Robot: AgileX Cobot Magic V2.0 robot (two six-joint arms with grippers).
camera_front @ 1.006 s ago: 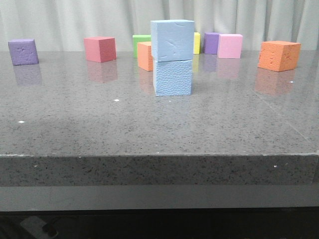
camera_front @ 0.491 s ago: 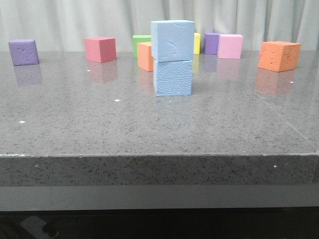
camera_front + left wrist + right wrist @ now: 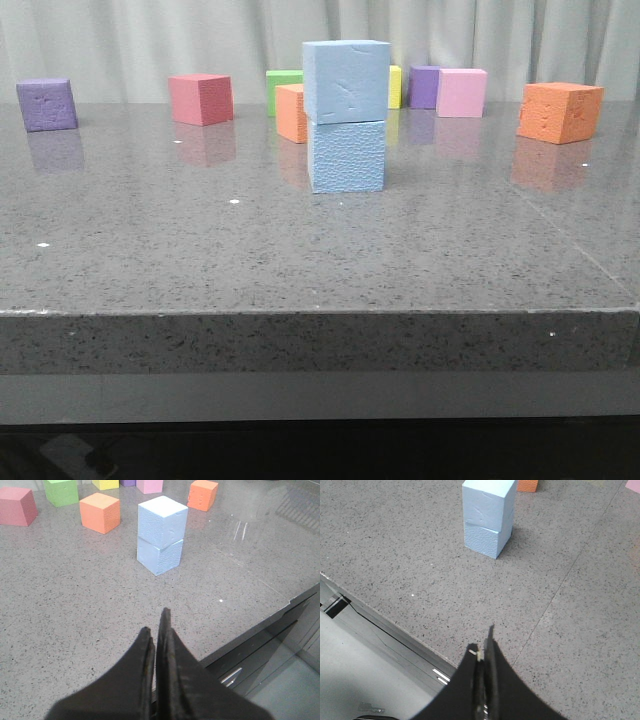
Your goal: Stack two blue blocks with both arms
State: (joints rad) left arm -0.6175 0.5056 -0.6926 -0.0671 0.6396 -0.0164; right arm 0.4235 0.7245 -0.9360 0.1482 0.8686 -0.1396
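Two pale blue blocks stand stacked near the middle of the grey table. The upper blue block (image 3: 346, 80) rests squarely on the lower blue block (image 3: 346, 156). The stack also shows in the left wrist view (image 3: 161, 534) and the right wrist view (image 3: 487, 517). My left gripper (image 3: 155, 625) is shut and empty, hanging near the table's front edge, well short of the stack. My right gripper (image 3: 484, 647) is shut and empty too, likewise back at the front edge. Neither arm appears in the front view.
Other cubes stand along the back: purple (image 3: 46, 104), red (image 3: 201, 98), green (image 3: 282, 85), orange (image 3: 291, 112), yellow (image 3: 395, 86), purple (image 3: 424, 86), pink (image 3: 461, 92), orange (image 3: 560, 111). The table's front edge (image 3: 320, 312) runs below both grippers.
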